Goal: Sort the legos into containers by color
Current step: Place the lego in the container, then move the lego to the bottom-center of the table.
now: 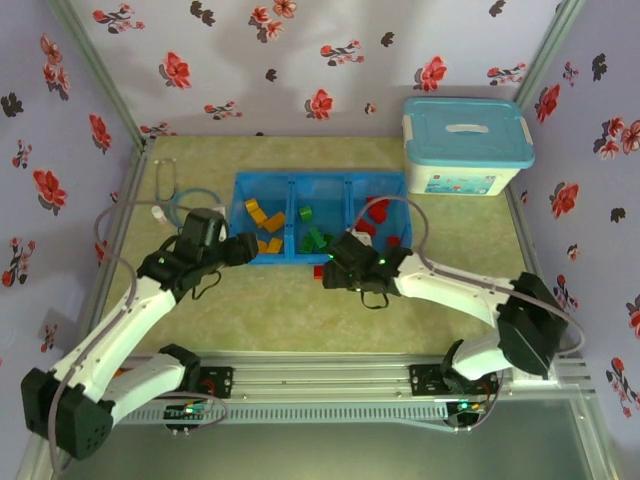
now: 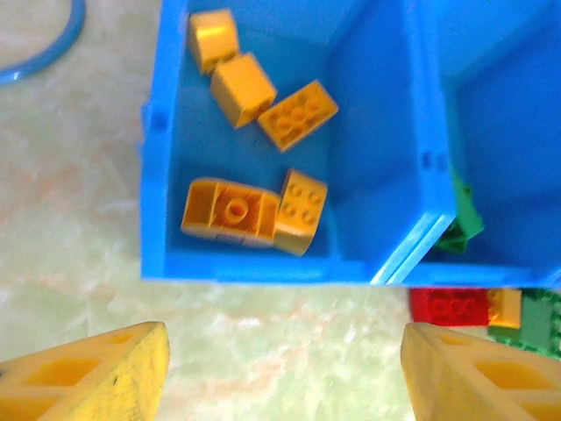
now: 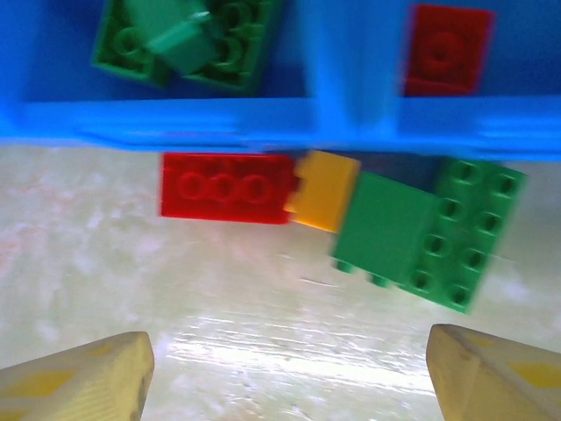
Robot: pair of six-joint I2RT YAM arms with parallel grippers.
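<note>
The blue tray [image 1: 300, 177] lies mid-table. Its left compartment holds several orange-yellow bricks [image 2: 298, 114], the middle one green bricks [image 3: 188, 39], the right one red bricks [image 3: 447, 48]. Just outside the tray's front wall [image 3: 175, 123] lie a red brick [image 3: 226, 187], an orange-yellow brick [image 3: 326, 190] and two green bricks [image 3: 386, 230], close together on the table. My right gripper [image 3: 289, 360] hovers open right before them, empty. My left gripper [image 2: 285, 351] is open and empty in front of the left compartment, with the red brick [image 2: 450, 306] off to its right.
A white storage box with a light-blue lid [image 1: 467, 145] stands at the back right. A thin blue ring [image 1: 190, 205] lies on the table left of the tray. Floral walls and metal posts close in the table on three sides.
</note>
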